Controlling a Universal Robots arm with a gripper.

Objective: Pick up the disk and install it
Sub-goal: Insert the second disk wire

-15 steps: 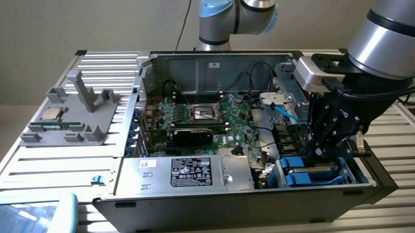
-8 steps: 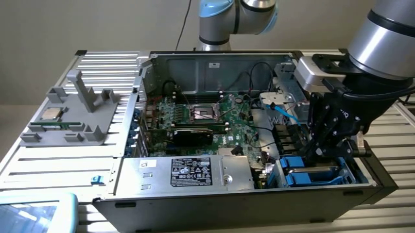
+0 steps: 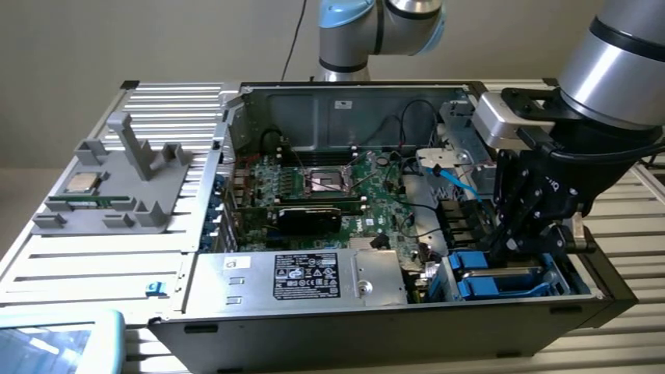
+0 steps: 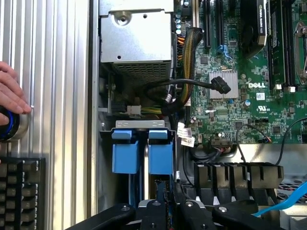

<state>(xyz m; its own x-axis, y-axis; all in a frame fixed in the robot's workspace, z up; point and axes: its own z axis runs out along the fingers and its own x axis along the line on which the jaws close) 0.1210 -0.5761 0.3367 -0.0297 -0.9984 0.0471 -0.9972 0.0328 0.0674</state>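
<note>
The disk (image 3: 501, 274) sits low in the drive bay at the front corner of the open computer case (image 3: 223, 156), on the exterior view's right. Its bright blue carrier (image 4: 160, 155) shows as two blue tabs under a silver bar, and most of its metal body is hidden. My gripper (image 3: 516, 248) reaches straight down into that bay. In the wrist view the dark fingers (image 4: 153, 207) stand close together with a strip of the blue carrier pinched between them, so my gripper (image 4: 167, 203) looks shut on the disk.
A large silver box with a black label (image 3: 301, 276) lies beside the bay. The green motherboard (image 3: 343, 187) and black cables (image 4: 192, 86) crowd the case. A grey fixture (image 3: 114, 187) holds a processor chip (image 3: 83, 183). A hand (image 4: 12, 93) rests by a keyboard (image 4: 21, 191).
</note>
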